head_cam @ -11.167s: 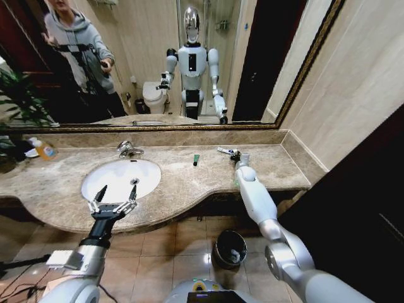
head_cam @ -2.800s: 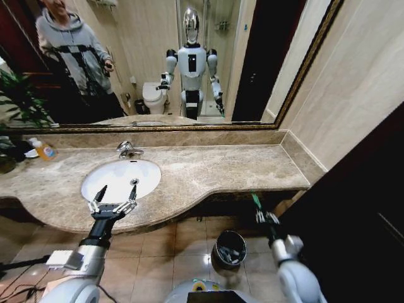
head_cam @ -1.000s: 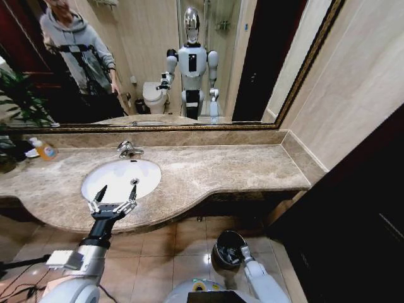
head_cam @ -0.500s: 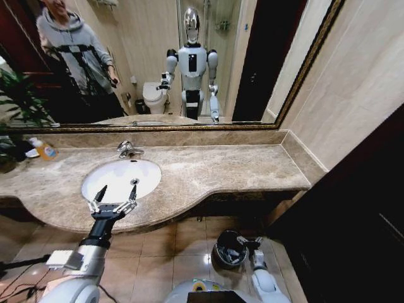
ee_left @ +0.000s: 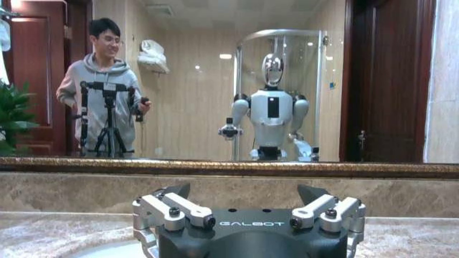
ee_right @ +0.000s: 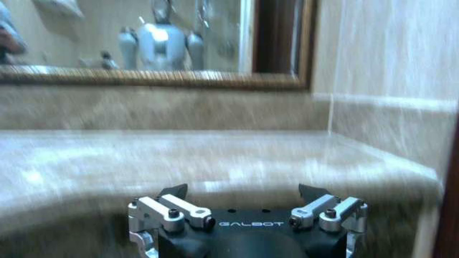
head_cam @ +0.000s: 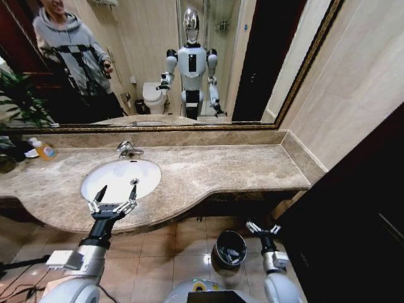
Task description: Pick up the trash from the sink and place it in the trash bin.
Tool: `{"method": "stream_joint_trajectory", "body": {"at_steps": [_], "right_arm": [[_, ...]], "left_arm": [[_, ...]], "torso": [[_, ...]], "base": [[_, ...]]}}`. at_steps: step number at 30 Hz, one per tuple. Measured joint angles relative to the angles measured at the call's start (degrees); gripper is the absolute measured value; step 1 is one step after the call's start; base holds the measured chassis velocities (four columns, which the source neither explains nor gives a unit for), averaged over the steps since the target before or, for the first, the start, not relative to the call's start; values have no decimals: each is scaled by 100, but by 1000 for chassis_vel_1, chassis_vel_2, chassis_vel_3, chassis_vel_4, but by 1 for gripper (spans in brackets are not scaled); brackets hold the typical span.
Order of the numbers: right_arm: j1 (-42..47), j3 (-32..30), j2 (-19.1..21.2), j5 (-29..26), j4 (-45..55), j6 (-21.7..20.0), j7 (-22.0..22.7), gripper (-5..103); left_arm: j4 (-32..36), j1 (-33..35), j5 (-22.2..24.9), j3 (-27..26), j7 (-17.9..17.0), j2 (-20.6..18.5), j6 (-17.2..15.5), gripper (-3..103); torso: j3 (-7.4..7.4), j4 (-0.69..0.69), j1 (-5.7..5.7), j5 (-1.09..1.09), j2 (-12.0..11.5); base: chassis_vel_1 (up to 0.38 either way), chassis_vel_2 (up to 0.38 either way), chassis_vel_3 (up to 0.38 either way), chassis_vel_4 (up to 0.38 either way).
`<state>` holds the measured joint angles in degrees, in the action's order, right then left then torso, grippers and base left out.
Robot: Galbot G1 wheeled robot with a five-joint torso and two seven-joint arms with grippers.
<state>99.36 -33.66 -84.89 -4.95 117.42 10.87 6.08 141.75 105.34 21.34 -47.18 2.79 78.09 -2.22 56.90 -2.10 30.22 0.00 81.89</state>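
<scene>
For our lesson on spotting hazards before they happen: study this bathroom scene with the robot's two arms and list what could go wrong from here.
1. The right gripper, open, sits low beside the trash bin and in front of the countertop edge; moving forward might strike the marble overhang.
2. A sideways swing could tip the small bin.
3. The open left gripper hangs over the sink rim, near the chrome faucet; reaching forward may clip it.

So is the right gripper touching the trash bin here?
Apart. In the head view the right gripper, open and empty, sits beside the trash bin, with floor tile visible between them.
</scene>
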Motion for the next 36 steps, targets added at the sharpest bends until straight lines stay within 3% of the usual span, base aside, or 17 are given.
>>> {"method": "stream_joint_trajectory", "body": {"at_steps": [6,16,36], "right_arm": [[-14,61,-61,443,809,-285,-152,100],[-379,105,87,430,1570,-1127,-508,100],[-333,116,205,436,1571,-1222,-645,100]], "left_arm": [[0,0,0,0,0,0,0,100],[0,0,0,0,0,0,0,100],[0,0,0,0,0,0,0,100]], "torso": [[0,-1,0,0,0],[0,-1,1,0,0],[0,-1,0,0,0]], "base": [[0,0,0,0],[0,0,0,0],[0,0,0,0]]}}
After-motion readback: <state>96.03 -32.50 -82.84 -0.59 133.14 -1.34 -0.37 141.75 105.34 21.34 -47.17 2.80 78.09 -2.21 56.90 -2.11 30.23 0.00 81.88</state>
